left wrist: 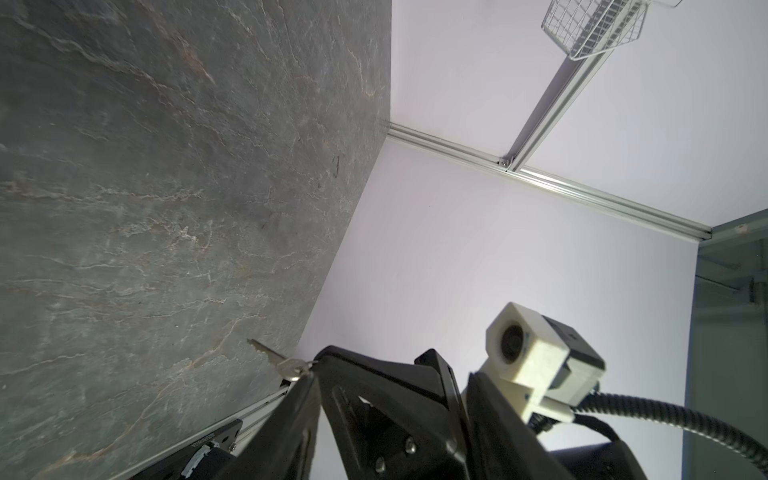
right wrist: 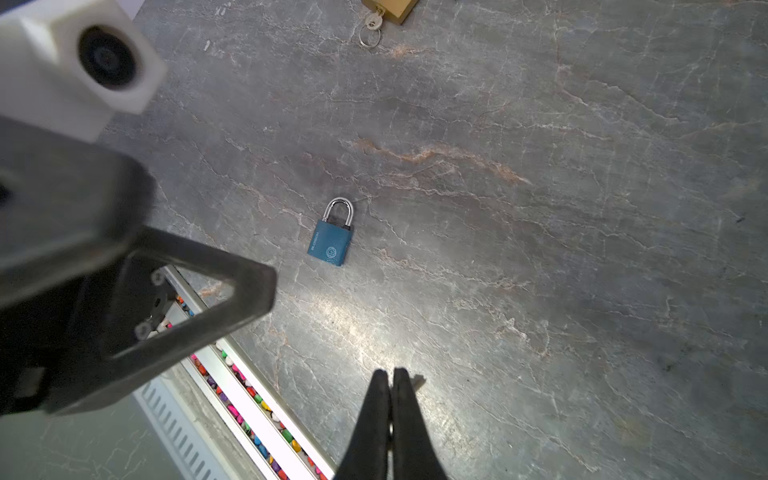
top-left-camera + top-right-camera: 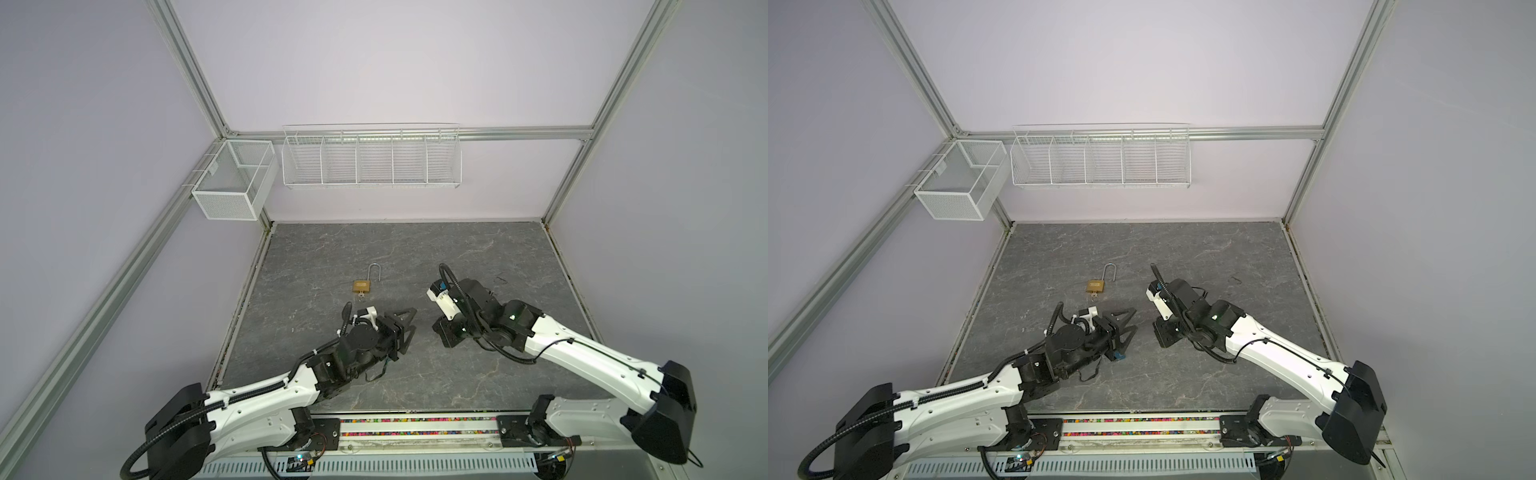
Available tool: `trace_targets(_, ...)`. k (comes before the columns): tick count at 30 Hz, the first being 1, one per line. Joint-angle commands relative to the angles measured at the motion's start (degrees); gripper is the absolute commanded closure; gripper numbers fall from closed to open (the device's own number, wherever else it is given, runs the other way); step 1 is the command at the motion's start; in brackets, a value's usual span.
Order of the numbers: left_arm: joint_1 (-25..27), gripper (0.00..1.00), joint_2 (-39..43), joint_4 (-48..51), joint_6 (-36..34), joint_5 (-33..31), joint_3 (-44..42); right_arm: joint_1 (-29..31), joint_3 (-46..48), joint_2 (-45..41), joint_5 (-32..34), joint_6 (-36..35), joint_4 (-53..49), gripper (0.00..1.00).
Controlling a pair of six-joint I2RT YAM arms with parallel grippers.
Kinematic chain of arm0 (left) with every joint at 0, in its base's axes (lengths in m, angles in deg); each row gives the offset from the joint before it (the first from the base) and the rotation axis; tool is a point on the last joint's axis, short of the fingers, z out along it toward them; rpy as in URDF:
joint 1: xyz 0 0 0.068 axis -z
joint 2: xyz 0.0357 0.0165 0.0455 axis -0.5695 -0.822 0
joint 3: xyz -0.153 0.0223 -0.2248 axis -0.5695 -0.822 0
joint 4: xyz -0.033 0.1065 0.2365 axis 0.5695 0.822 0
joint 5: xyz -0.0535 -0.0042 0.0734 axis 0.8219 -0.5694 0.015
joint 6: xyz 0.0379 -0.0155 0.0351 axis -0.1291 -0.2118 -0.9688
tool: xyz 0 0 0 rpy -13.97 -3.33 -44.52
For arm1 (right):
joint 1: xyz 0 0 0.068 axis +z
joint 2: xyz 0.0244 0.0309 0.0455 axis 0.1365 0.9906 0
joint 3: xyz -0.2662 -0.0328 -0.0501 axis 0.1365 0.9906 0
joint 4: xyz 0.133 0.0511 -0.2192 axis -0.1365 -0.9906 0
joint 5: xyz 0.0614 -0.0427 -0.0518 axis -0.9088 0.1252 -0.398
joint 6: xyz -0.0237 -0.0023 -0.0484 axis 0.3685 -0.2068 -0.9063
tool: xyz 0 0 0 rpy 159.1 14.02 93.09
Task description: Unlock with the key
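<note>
In both top views a brass padlock with a long steel shackle lies on the grey stone-patterned tabletop. Its shackle is sprung open and its own key sits in the body, so that lock looks finished. Nearer the robot, the left gripper is held well above the table with its jaws apart and nothing between them. In a top view a corner of a blue padlock peeps out beneath it, but the gripper is too high to steady that lock. The right arm tips its wrist steeply down, hiding its fingers here.

The left wrist view supplies what the top views lack. The right gripper is clamped on the head of a small silver key, whose blade juts free past the fingertips. Pinching the head alone leaves the whole blade available for a keyway, I judge. No padlock shows in this view.

The right wrist view looks down on the blue padlock, which lies flat on the tabletop with its shackle closed, well apart from the brass one at the picture's edge. The right gripper's fingers press together, with only a pale sliver of key showing beside them. Only this view shows the whole lock and that it is shut, though not its keyway. I judge it to be the lock left to open.
</note>
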Motion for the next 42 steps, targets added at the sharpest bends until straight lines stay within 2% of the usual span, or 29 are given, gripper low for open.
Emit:
trace_targets(1,0.25,0.43,2.14,5.22,4.85,-1.43,-0.07,-0.60,-0.17,-0.19,0.95,-1.73,-0.61,0.94)
trace_targets(5,0.24,0.43,-2.49,-1.13,6.95,2.39,-0.87,-0.69,-0.09,-1.05,2.26,-1.87,1.18,0.94)
trace_targets(8,0.35,0.44,-9.66,-10.28,8.44,5.94,0.05,-0.69,-0.12,-2.12,3.21,-1.70,2.58,0.94)
trace_targets(12,0.96,0.44,-18.38,-24.27,11.16,7.06,0.46,-0.65,-1.28,-2.21,4.08,-2.24,2.05,0.94)
trace_targets(15,1.27,0.43,-23.79,-30.49,12.69,9.39,1.95,-0.78,-1.31,-2.24,4.57,-2.70,2.00,0.94)
trace_targets(20,3.53,0.40,-29.31,-35.75,15.36,8.35,3.32,-0.87,-1.23,-2.31,4.51,-3.02,2.24,0.94)
trace_targets(26,4.73,0.40,-32.90,-42.91,18.72,1.41,0.46,-0.87,-1.03,-3.66,3.50,-2.58,2.15,0.94)
trace_targets(34,4.82,0.61,-39.65,-51.17,20.28,-0.37,3.20,-0.87,1.65,-6.82,2.89,-1.03,3.50,0.94)
trace_targets(38,5.00,0.79,-43.43,-57.62,20.44,-1.99,3.88,-0.87,2.79,-8.32,2.99,-0.78,3.24,0.94)
trace_targets(42,5.24,0.83,-44.04,-58.64,19.54,-3.11,3.70,-0.87,3.65,-9.71,3.62,-0.81,2.40,0.94)
